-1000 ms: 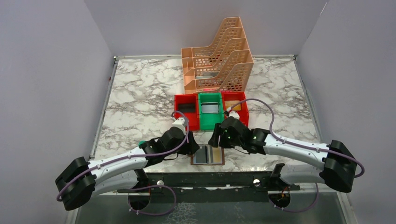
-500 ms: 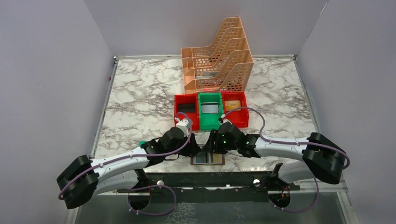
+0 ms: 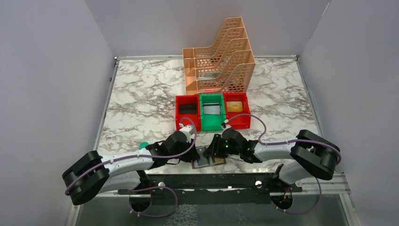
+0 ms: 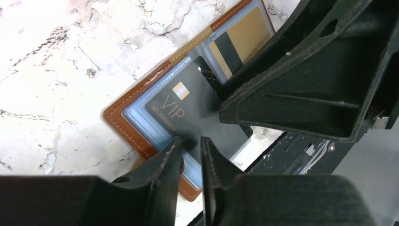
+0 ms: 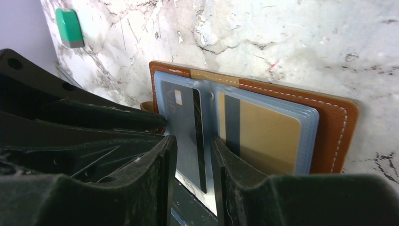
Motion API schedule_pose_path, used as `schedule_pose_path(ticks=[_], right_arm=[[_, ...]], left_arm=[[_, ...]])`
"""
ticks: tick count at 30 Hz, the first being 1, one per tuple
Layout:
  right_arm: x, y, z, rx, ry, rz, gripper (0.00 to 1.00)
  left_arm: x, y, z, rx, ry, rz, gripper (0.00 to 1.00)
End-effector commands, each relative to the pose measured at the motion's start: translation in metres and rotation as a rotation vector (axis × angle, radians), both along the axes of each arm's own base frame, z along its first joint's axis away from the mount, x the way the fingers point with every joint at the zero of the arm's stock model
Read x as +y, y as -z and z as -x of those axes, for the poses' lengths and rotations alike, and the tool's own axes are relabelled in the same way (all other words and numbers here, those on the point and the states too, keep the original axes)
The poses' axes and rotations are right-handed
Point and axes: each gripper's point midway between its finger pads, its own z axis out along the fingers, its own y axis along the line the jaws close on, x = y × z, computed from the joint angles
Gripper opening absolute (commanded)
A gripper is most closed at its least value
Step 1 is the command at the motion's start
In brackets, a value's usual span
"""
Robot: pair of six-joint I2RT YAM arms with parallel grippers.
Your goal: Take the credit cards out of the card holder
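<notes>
The brown card holder (image 3: pixel 214 162) lies open at the table's near edge, its blue-grey pockets facing up. In the left wrist view its leather rim (image 4: pixel 117 117) frames a dark card marked VIP (image 4: pixel 188 106), which lies on the holder short of the table edge. A gold card (image 4: pixel 244 33) sits in the other pocket. My left gripper (image 4: pixel 190 143) hovers over the dark card's near corner, jaws a narrow gap apart. My right gripper (image 5: pixel 194 150) straddles the end of the dark card (image 5: pixel 181 117), with a slit visible on both sides. The gold card (image 5: pixel 268 136) lies to its right.
Behind the holder stand a red bin (image 3: pixel 179 117), a green bin (image 3: pixel 202 123) and a second red bin (image 3: pixel 244 123), with an orange file rack (image 3: pixel 221 56) beyond them. A small green block (image 5: pixel 69 27) lies to the left. A black rail (image 3: pixel 207 181) runs along the table's front.
Both grippers have come down and inward onto the holder from either side. Their jaws have narrowed. The right arm has folded in towards the centre.
</notes>
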Motion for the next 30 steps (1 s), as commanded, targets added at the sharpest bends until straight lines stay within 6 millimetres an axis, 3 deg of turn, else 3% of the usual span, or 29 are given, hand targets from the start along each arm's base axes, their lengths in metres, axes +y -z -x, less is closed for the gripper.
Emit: schedule_pose_path(ticks=[1,5,10,17,21,25,28,30], right_arm=[[-0.015,0.025,0.016,0.073,-0.003,0.029,0.36],[-0.015,0.022,0.016,0.053,-0.004,0.004,0.3],[-0.008,0.008,0.016,0.029,-0.035,-0.039,0.17],[-0.007,0.001,0.012,-0.005,-0.055,-0.006,0.11],[-0.004,-0.002,0.01,-0.021,-0.087,0.028,0.13],[-0.006,0.0,0.011,-0.018,-0.121,0.073,0.22],[-0.005,-0.002,0.012,-0.019,-0.119,0.052,0.22],[-0.005,-0.005,0.013,-0.032,-0.12,0.03,0.16]], left_arm=[[0.005,0.011,0.007,0.024,0.004,-0.003,0.23],[0.016,0.025,0.013,0.048,-0.029,-0.019,0.21],[0.018,0.029,0.011,0.052,-0.038,-0.039,0.2],[0.03,0.035,0.007,0.06,-0.09,-0.117,0.17],[0.031,0.03,0.001,0.042,-0.109,-0.135,0.17],[0.03,0.03,-0.003,0.04,-0.135,-0.133,0.16],[0.031,0.031,-0.003,0.048,-0.145,-0.133,0.15],[0.032,0.033,-0.003,0.05,-0.148,-0.138,0.15]])
